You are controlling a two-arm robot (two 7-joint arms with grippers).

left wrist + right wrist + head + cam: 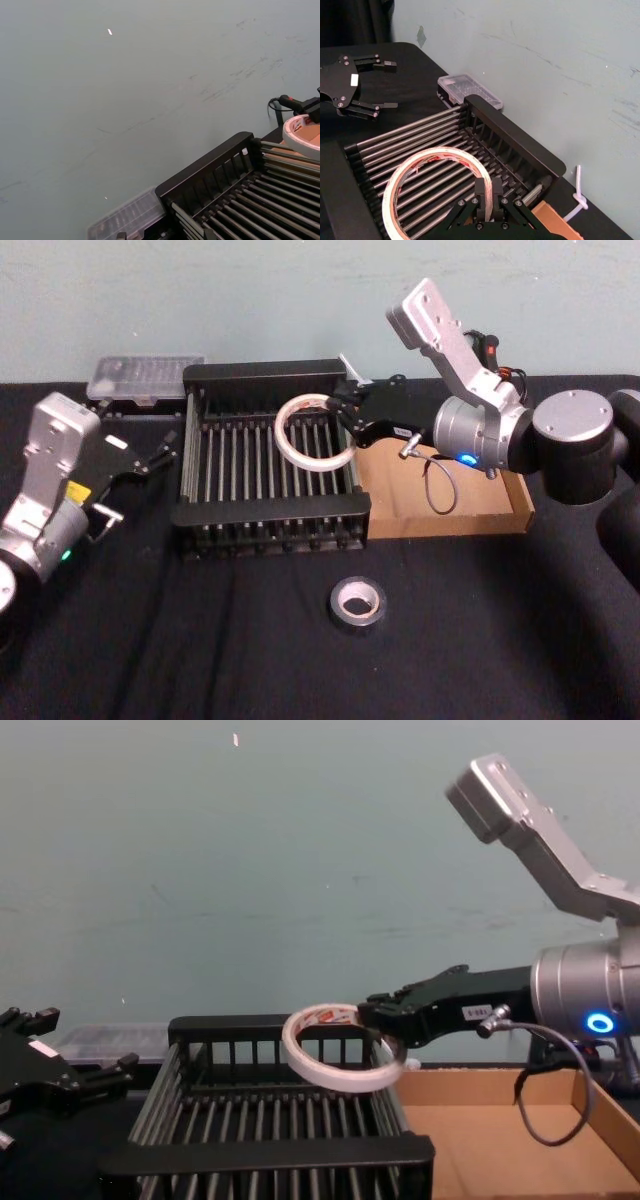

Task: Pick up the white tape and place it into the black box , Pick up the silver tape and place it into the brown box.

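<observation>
We are holding the white tape in our right gripper, fingers pinched on the roll's rim, so the ring is hanging tilted above the black box, over its right half and clear of the slatted floor. The brown box is sitting just beside the black box, on its right. The silver tape is lying flat a little in front of the black box's right end, apart from both boxes. Our left gripper is waiting by the black box's left side, fingers spread wide and empty.
</observation>
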